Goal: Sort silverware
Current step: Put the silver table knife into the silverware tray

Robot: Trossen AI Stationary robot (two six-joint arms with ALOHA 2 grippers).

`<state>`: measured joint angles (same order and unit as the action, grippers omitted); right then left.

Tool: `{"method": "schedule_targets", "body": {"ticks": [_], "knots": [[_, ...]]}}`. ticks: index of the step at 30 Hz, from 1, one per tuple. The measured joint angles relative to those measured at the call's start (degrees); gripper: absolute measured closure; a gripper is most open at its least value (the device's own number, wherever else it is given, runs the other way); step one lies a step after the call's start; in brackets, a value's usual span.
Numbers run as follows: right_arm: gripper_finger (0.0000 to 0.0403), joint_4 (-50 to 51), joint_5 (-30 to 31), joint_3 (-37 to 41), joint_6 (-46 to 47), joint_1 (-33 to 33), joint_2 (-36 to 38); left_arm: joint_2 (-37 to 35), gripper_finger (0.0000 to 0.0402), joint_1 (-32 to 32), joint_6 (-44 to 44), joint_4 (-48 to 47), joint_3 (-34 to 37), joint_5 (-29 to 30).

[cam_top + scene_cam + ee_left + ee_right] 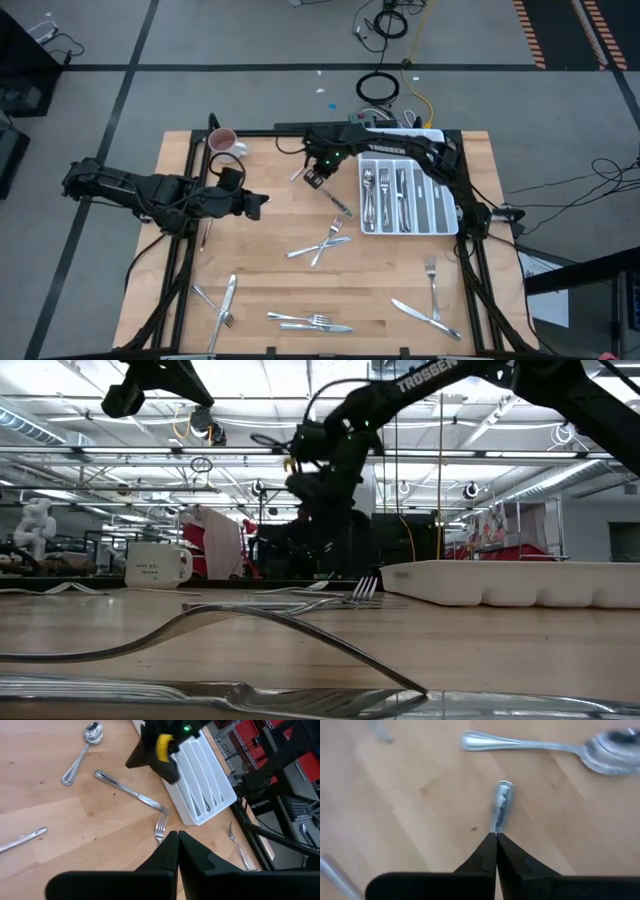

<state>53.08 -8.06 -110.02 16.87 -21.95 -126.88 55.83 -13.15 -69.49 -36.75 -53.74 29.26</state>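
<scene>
Here, knife handle (pixel 501 807) below shut, empty right gripper (pixel 496 836) jaws, on table (pixel 410 820)

Bright, even ceiling light; the right wrist view is blurred, and the low view's foreground fork (pixel 250 625) is soft.

Pale wooden tabletop (pixel 270 285) carries a white mug (pixel 222 141) at ten o'clock, a white cutlery tray (pixel 447 216) at two o'clock, and loose silverware (pixel 322 242) from centre to six o'clock
</scene>
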Motion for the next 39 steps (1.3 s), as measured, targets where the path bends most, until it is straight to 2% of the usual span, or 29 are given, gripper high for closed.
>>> {"method": "schedule_targets", "body": {"ticks": [4, 8, 14, 18, 25, 30, 35, 37, 39], "knots": [[0.0393, 7.14, 1.68, -0.46, -7.3, 1.11, 0.07, 0.0, 0.0391, 0.0, 1.23, 0.0, 0.0, 0.02], [0.0338, 10.53, 3.35, 1.81, -13.95, 4.18, 0.06, 0.0, 0.0391, 0.0, 1.43, 0.0, 0.0, 1.18], [0.0235, 2.98, 9.46, 4.5, -12.73, 7.06, 0.08, 0.0, 0.0391, 0.0, 1.41, 0.0, 0.0, 2.4], [0.0206, 0.06, 12.65, 5.32, -9.53, 6.8, 0.1, 0.0, 0.0391, 0.0, 1.31, 0.02, 0.0, 2.4], [0.0215, 0.46, 12.36, 5.38, -7.33, 5.13, -0.71, 0.0, 0.0391, 0.0, 1.28, 0.02, 0.0, 0.95], [0.0223, -0.71, 7.15, 5.41, -5.71, 5.72, -4.3, -0.04, 0.0391, 0.0, 0.89, -0.15, 0.02, -0.55], [0.0228, 0.63, 6.63, 5.05, -5.49, 6.2, -6.75, -0.04, 0.0391, 0.0, 0.87, -0.24, 0.02, -0.74], [0.0247, 2.11, 6.75, 4.92, -5.21, 6.2, -7.74, -0.04, 0.0391, 0.0, 0.87, -0.24, 0.02, -0.74], [0.0287, 2.94, 6.62, 4.79, -5.81, 6.25, -8.63, -0.04, 0.0391, 0.0, 0.87, -0.25, 0.02, -0.78]]}}
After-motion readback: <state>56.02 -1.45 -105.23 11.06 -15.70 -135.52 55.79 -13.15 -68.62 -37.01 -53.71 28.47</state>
